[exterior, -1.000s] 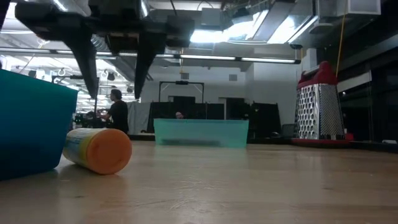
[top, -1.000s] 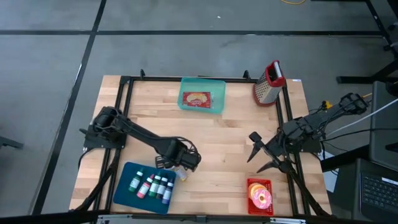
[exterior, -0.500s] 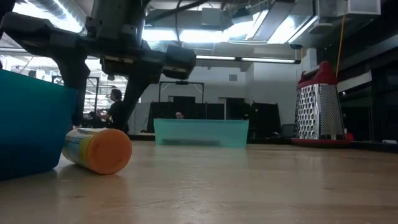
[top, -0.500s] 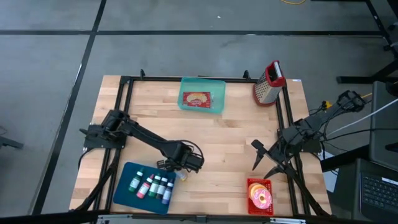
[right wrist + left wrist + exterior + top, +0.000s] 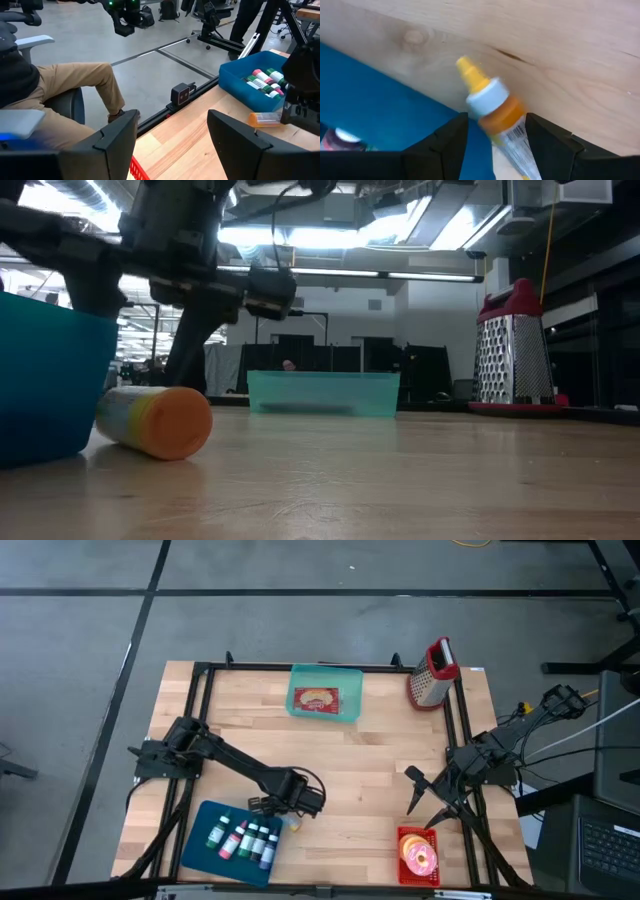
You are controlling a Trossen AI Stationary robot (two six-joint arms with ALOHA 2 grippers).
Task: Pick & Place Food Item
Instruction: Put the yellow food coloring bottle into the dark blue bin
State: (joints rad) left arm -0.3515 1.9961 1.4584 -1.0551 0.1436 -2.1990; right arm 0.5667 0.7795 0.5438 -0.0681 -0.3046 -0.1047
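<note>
Grasp step: the left gripper (image 5: 492, 137), jaws spread, straddles the orange squeeze bottle with yellow nozzle (image 5: 492, 107) lying beside the blue plastic bin (image 5: 232, 840); closing comes next; right gripper (image 5: 425, 795) waits spread.

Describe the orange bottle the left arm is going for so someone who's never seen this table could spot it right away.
Find the blue bin of small bottles at the table's near left corner. The orange bottle lies on its side on the wood just beside that bin, between the left gripper's open fingers. Unlike the bottles packed in the bin, it is loose on the table, with a white collar and yellow pointed tip.
</note>
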